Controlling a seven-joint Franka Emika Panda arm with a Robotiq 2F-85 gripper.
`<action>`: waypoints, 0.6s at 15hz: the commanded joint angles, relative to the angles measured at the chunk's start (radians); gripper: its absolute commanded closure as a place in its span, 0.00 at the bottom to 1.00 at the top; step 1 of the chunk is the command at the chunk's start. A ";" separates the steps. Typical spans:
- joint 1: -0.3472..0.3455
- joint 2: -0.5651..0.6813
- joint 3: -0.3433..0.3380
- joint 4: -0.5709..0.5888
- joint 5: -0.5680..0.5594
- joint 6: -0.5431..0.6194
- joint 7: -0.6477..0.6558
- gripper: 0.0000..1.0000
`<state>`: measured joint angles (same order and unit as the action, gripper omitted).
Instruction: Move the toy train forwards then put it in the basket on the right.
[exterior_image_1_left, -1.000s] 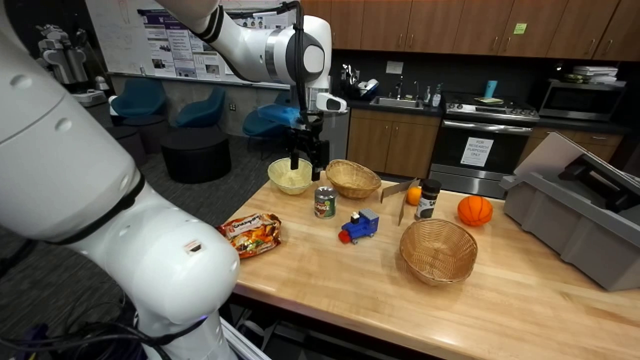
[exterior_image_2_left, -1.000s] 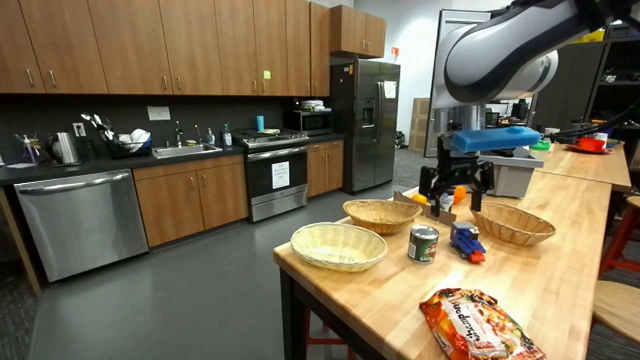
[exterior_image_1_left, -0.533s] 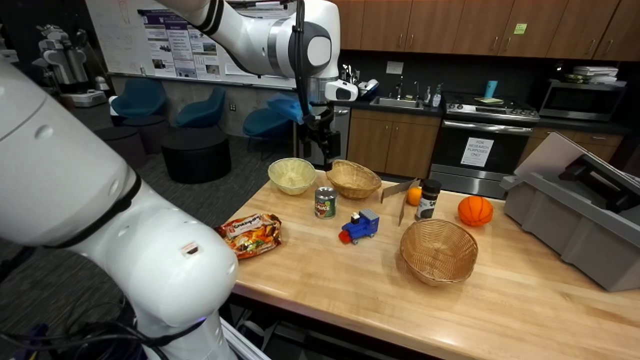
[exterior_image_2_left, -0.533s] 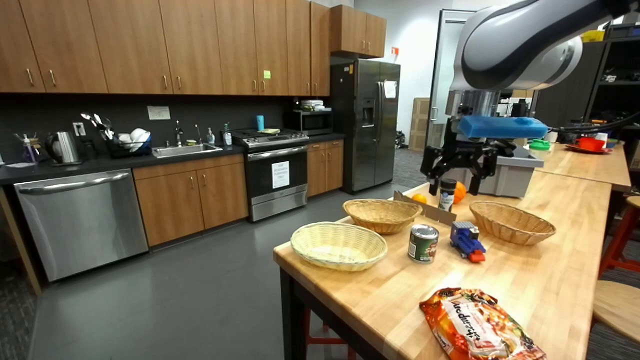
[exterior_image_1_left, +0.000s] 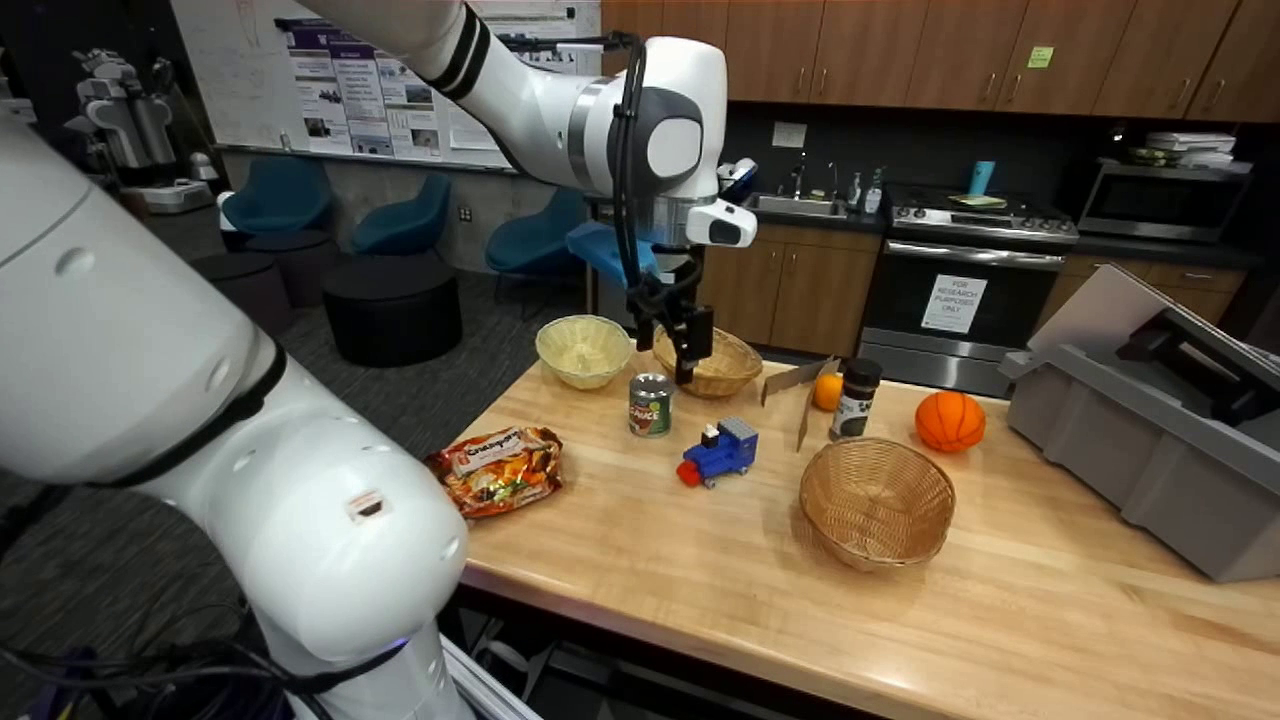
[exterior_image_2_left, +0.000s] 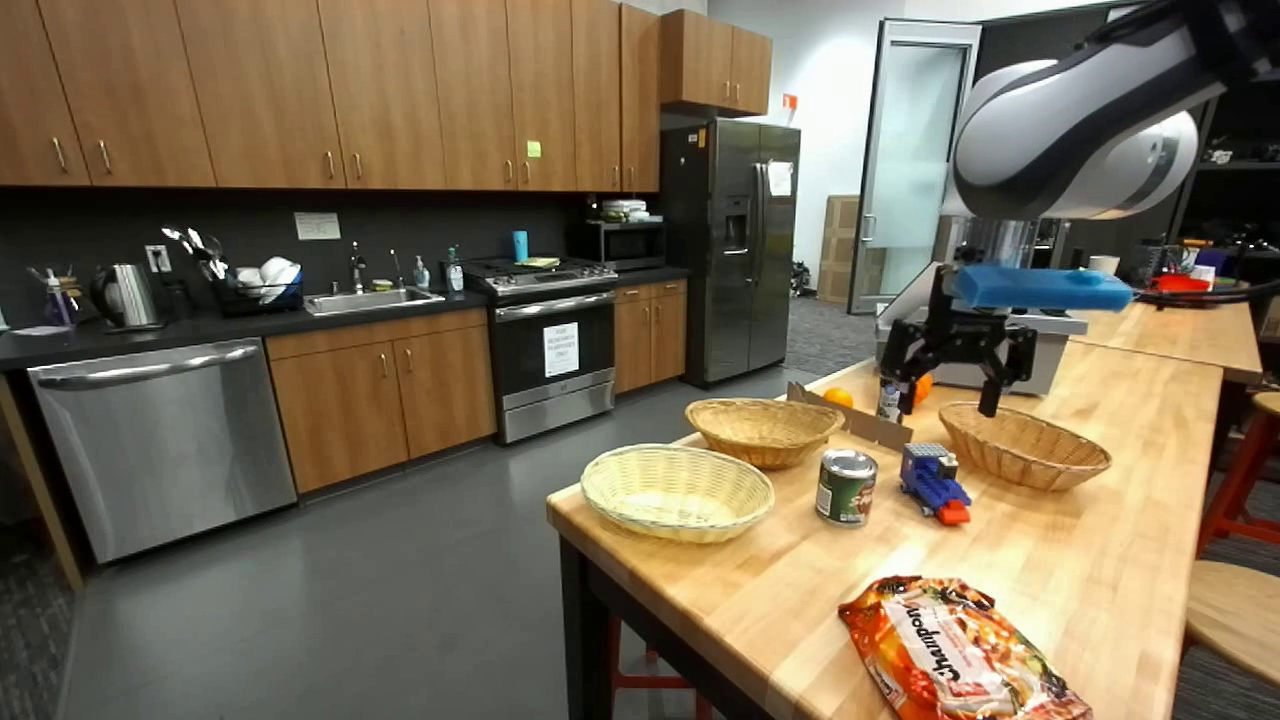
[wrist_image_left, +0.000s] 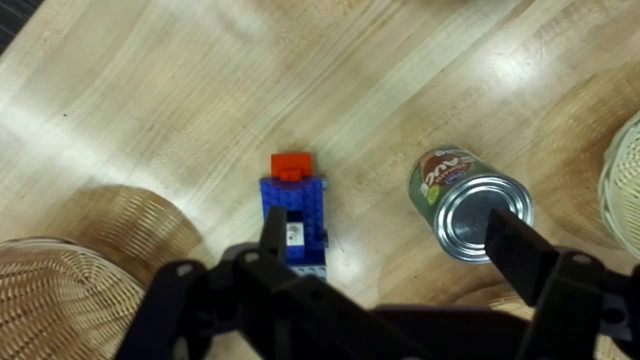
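Shifted right in both exterior views over the last second, my gripper (exterior_image_2_left: 948, 406) hangs wide-spread above the table (exterior_image_2_left: 780, 585), where I see the toy train (exterior_image_2_left: 935, 488) standing between the sauce can (exterior_image_2_left: 847, 490) on the left and the basket (exterior_image_2_left: 1025, 450) on the right.

The blue brick-built toy train (exterior_image_1_left: 722, 459), red at one end, stands on its wheels below the claw (exterior_image_2_left: 947, 401). The round tan wicker basket (exterior_image_1_left: 880, 488) sits mouth up, lower than the claw, farther to its side.
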<state>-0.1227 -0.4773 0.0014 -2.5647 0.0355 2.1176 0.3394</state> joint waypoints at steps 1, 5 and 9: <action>-0.035 -0.049 -0.025 -0.065 -0.029 -0.001 -0.022 0.00; -0.061 -0.071 -0.038 -0.103 -0.065 -0.022 -0.042 0.00; -0.041 -0.047 -0.016 -0.063 -0.089 -0.009 -0.063 0.00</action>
<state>-0.1746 -0.5215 -0.0300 -2.6548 -0.0346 2.1101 0.2990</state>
